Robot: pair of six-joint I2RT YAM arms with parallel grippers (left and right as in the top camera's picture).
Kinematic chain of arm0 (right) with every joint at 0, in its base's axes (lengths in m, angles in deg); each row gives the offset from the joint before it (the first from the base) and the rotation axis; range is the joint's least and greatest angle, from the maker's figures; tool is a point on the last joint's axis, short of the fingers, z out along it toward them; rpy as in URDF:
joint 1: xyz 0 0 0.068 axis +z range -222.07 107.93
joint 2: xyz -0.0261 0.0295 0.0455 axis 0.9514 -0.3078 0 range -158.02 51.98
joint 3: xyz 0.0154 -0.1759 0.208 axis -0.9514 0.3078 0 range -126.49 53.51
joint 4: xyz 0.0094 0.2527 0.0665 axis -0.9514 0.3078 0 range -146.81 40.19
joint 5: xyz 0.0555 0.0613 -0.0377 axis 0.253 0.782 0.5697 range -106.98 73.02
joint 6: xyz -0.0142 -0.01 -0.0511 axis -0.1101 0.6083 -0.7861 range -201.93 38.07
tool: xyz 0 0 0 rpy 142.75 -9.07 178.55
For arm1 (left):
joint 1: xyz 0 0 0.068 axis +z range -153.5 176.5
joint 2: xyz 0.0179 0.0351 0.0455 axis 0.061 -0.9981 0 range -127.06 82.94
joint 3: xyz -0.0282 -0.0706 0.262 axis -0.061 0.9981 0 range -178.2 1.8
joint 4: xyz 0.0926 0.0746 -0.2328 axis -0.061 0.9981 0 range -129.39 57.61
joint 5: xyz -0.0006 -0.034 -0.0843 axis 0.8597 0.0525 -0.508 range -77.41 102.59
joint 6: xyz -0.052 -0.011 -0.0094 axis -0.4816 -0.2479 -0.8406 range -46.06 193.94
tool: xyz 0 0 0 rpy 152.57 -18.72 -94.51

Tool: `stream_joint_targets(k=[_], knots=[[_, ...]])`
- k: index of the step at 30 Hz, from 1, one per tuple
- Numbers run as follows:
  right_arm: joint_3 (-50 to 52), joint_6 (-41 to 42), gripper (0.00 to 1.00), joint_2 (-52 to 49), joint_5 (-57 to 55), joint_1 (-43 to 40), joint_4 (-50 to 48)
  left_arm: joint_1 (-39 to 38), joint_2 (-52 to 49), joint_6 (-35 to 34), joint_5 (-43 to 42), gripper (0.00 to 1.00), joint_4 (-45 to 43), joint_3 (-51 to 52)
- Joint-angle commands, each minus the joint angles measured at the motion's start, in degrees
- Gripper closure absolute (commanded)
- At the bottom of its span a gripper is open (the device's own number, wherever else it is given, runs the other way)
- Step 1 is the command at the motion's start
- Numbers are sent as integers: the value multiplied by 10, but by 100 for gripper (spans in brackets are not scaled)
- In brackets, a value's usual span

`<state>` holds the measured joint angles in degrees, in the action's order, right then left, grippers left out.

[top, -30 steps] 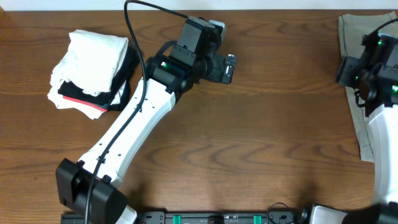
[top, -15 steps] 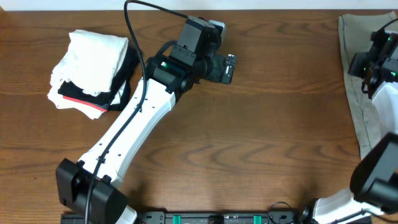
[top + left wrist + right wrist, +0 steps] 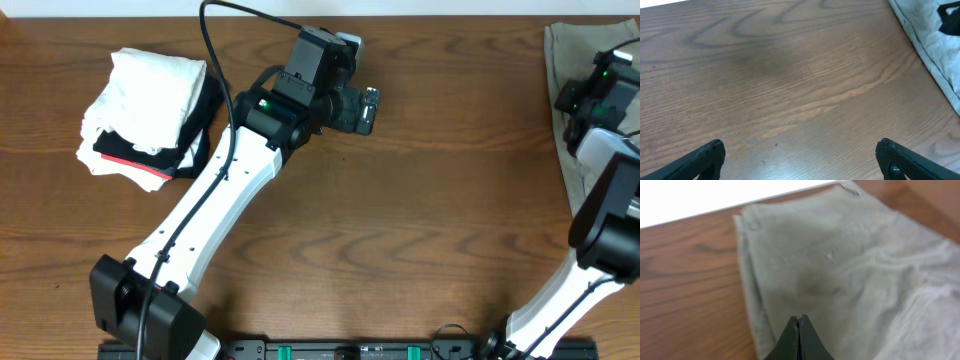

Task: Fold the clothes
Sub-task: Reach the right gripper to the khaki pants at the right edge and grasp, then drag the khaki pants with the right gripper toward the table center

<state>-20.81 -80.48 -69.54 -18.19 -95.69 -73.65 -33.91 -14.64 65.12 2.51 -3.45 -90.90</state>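
A khaki garment (image 3: 568, 45) lies flat at the table's right edge, partly under my right arm; its corner fills the right wrist view (image 3: 840, 265). My right gripper (image 3: 799, 317) is shut just above this cloth near its left hem, and I see nothing between its tips; in the overhead view the right gripper (image 3: 572, 100) sits over the garment's left side. My left gripper (image 3: 368, 110) hovers over bare wood at the table's far middle. It is open wide (image 3: 800, 157) with nothing between its fingers, and the garment's edge (image 3: 935, 50) shows far off.
A stack of folded clothes (image 3: 150, 110), white on top with black and red beneath, sits at the far left. The table's far edge (image 3: 700, 215) runs just beyond the garment's corner.
My right gripper has shut and its arm has swung toward the table's far right over the garment. The left arm has not moved.
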Motion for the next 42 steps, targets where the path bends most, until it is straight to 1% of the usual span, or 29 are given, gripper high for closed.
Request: stream_joint_targets(k=[1,6,10,12,15,22,31,35,39,42], knots=[[-6,41,99,-45,-45,-5,-37,2,-2,2,5,2,0,-13],[-6,42,99,-92,-46,-4,-64,2,-2,2,5,2,0,-13],[-6,66,99,-129,-50,-4,-61,2,-2,2,5,2,0,-13],[-6,80,99,-139,-49,-4,-44,2,-2,2,5,2,0,-13],[-6,95,99,-142,-45,0,-1,2,-2,2,5,2,0,-13],[-14,102,99,-137,-22,21,159,2,-2,2,5,2,0,-13],[-14,119,99,-137,69,55,321,2,-2,2,5,2,0,-13],[-14,117,99,-137,155,77,379,2,-2,2,5,2,0,-13],[-14,104,99,-137,218,118,441,2,-2,2,5,2,0,-13],[-14,89,99,-137,227,162,487,2,-2,2,5,2,0,-13]])
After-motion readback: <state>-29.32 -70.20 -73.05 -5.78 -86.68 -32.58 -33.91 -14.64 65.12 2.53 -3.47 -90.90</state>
